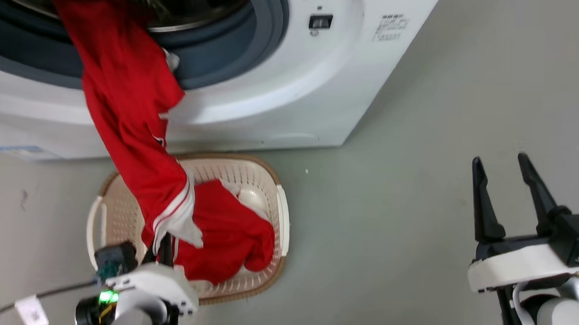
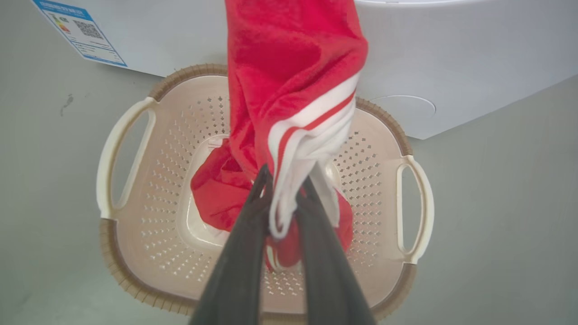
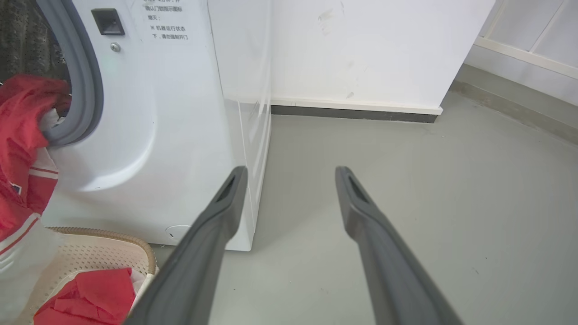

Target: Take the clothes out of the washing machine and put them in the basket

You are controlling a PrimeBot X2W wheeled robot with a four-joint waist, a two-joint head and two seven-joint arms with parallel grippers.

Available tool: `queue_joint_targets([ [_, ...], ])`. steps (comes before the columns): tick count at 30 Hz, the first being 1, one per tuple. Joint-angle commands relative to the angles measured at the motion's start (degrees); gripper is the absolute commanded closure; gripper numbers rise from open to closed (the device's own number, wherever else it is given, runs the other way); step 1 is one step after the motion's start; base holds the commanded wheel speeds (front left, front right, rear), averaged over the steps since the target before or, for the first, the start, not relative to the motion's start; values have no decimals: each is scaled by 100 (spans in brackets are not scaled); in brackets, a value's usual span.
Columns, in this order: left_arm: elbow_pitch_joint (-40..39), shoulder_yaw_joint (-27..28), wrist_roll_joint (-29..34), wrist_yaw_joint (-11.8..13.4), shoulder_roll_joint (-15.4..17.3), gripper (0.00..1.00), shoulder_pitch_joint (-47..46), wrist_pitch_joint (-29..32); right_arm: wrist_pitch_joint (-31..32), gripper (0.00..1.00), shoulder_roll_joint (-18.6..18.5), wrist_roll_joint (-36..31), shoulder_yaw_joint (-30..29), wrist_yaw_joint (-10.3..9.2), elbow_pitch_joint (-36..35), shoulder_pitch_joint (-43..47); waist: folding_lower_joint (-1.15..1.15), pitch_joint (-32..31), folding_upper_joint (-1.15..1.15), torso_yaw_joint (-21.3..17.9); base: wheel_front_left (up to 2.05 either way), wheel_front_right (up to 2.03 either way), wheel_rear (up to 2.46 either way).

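A long red garment (image 1: 126,101) with white striped trim stretches from the washing machine (image 1: 283,89) porthole down to the basket (image 1: 278,201) on the floor in front of it. My left gripper (image 2: 285,180) is shut on the garment's white-and-red striped end (image 2: 307,131), held just above the basket (image 2: 384,149). Another red piece (image 1: 227,238) lies inside the basket, seen too in the left wrist view (image 2: 216,194) and the right wrist view (image 3: 90,298). My right gripper (image 1: 499,164) stands open over bare floor to the right, holding nothing (image 3: 291,174).
Grey floor (image 1: 390,211) spreads to the right of the washer and basket. A white wall with a dark skirting (image 3: 352,113) runs behind the machine. A cable with a tag (image 1: 31,310) hangs from my left gripper at the lower left.
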Motion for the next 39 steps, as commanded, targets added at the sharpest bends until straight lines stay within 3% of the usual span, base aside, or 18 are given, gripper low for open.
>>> queue_joint_targets([
  [1, 275, -10, 59, -50, 13, 100, -305, -31, -42, 0, 0, 41, -8, -4, -40, -135, -1, 450, 0, -87, 0, 0, 0],
  [11, 2040, 188, 100, -231, 190, 100, -1915, -60, -292, 0, 0, 129, 169, -4, 37, -603, -1, 1392, 0, -352, 0, 0, 0],
  [22, 2843, 454, 114, -281, 459, 100, -2903, -62, -569, 0, -1, 288, 225, -4, 279, -861, -1, 1860, 0, -600, 0, 0, 0],
  [23, 2896, 490, 91, -263, 467, 96, -2959, -63, -591, 0, -1, 302, 234, -4, 305, -870, -1, 1870, 0, -611, 0, 0, 0],
  [25, 2993, 517, 94, -273, 483, 39, -3029, -63, -621, 0, -1, 309, 247, -4, 364, -894, -1, 1876, 0, -633, 0, 0, 0],
  [26, 3014, 554, 72, -281, 495, 4, -3048, -63, -637, 0, -1, 321, 256, -4, 394, -901, -1, 1863, 0, -642, 0, 0, 0],
  [27, 3030, 574, 71, -296, 505, 0, -3051, -64, -657, 0, -1, 343, 256, -4, 431, -909, -1, 1837, 0, -645, 0, 0, 0],
  [39, 2585, 707, 331, -416, 324, 0, -2237, -65, -727, 0, -1, 325, 349, -4, 717, -815, -1, 1007, 0, -496, 0, 0, 0],
])
